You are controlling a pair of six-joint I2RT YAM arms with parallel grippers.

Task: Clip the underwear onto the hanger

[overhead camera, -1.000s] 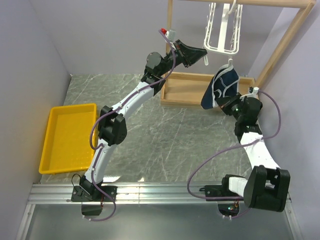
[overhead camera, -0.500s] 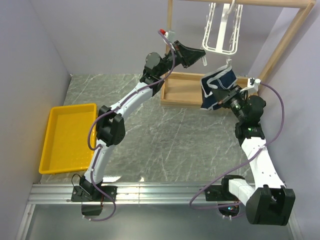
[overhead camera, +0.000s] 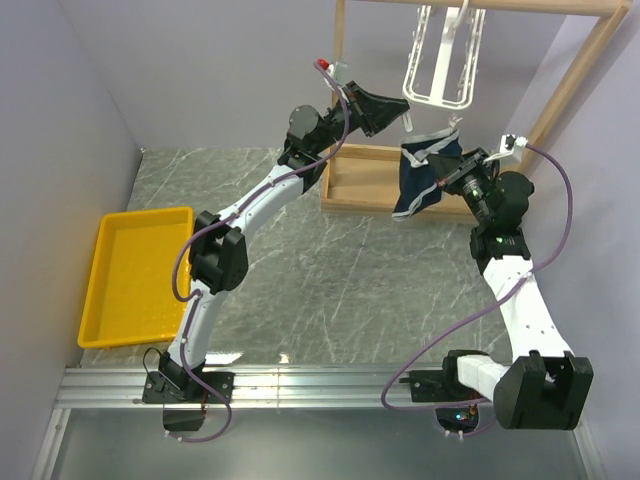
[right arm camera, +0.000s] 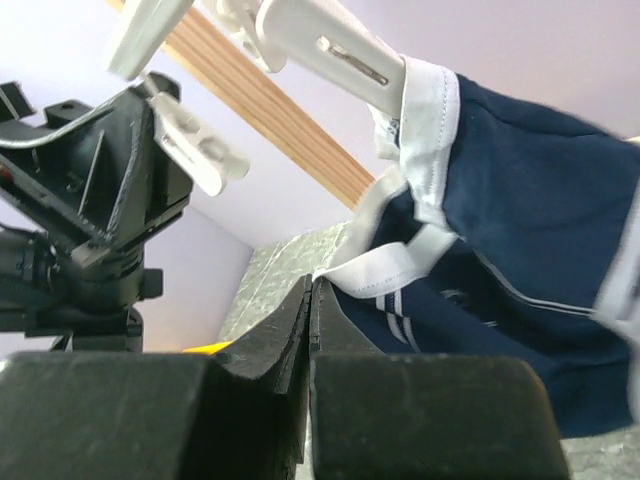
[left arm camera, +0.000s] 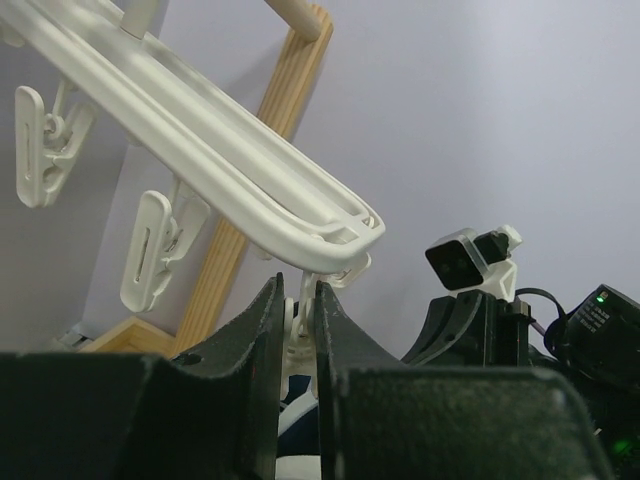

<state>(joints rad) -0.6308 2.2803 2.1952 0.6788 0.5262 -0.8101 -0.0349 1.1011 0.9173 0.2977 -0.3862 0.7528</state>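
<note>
Right fingers (right arm camera: pixel 262 365) are pressing almost fully together on the white trim of the underwear (overhead camera: pixel 421 178), which is hanging in the air just beneath the hanger (overhead camera: pixel 438 72). Left fingers (left arm camera: pixel 248 345) are sitting narrow directly under the hanger's rounded end, pinching a small dangling clip (left arm camera: pixel 292 318) between them. Both are working well above the bench (overhead camera: pixel 300 270).
</note>
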